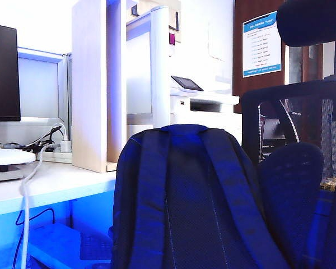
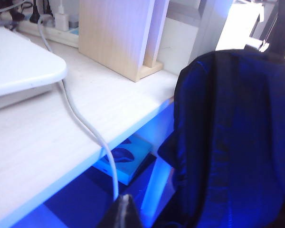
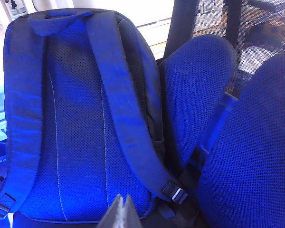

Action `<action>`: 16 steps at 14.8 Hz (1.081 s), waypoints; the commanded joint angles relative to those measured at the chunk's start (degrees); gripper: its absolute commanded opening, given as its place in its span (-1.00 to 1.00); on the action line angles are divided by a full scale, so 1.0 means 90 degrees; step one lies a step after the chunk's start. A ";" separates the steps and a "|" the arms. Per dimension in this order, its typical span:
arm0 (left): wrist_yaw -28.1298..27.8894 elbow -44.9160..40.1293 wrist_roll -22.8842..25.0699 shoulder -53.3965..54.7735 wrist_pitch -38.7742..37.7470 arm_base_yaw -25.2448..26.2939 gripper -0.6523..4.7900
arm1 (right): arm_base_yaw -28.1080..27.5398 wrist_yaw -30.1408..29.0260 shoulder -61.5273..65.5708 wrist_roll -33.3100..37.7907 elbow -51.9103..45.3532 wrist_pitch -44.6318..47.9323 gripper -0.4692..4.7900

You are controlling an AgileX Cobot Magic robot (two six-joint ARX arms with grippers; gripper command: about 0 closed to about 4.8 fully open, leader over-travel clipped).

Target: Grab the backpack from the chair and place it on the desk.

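The backpack point(image 1: 187, 202) stands upright on the chair point(image 1: 294, 112), with its straps and mesh back facing the robot. Its long side runs up and down, and the short top handle point(image 3: 61, 20) is at the top.

The right pincer point(image 3: 122, 211) is clenched shut and holds nothing. It sits low in front of the backpack, and the backpack fills the space straight ahead of it and rises above it. The left pincer point(image 2: 122, 213) is also clenched shut and empty. From it, the backpack lies off to one side, next to the edge of the surface point(image 1: 56, 185).

I think the right arm is better placed for the grab, because the bag is right in front of it. To take the top handle, it would need to go up and forward.

The right wrist view shows the two straps, a buckle point(image 3: 175, 192) and the chair's mesh back close up. The left wrist view shows something else: the white surface with a grey cable point(image 2: 83, 123) across it and the pale wood partition point(image 2: 116, 35). The exterior view shows a printer point(image 1: 204, 103) behind.
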 commanded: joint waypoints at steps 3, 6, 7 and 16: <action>0.1673 0.0044 -0.0418 0.0005 0.1273 0.0000 -0.32 | 0.0007 -0.0442 0.0000 0.0369 0.0032 0.0787 -0.84; 0.1608 0.0379 -0.0556 0.0005 0.1804 0.0000 -0.03 | 0.0007 -0.0459 0.0000 0.1110 0.0034 0.1586 -0.53; 0.1588 0.0503 -0.0556 0.0007 0.1829 0.0000 0.25 | 0.0007 -0.0527 0.0000 0.1382 0.0036 0.1795 -0.39; 0.2057 0.1659 -0.0823 0.1826 0.2135 0.0000 1.00 | 0.0007 -0.1042 0.0440 0.2081 0.1375 0.0767 0.13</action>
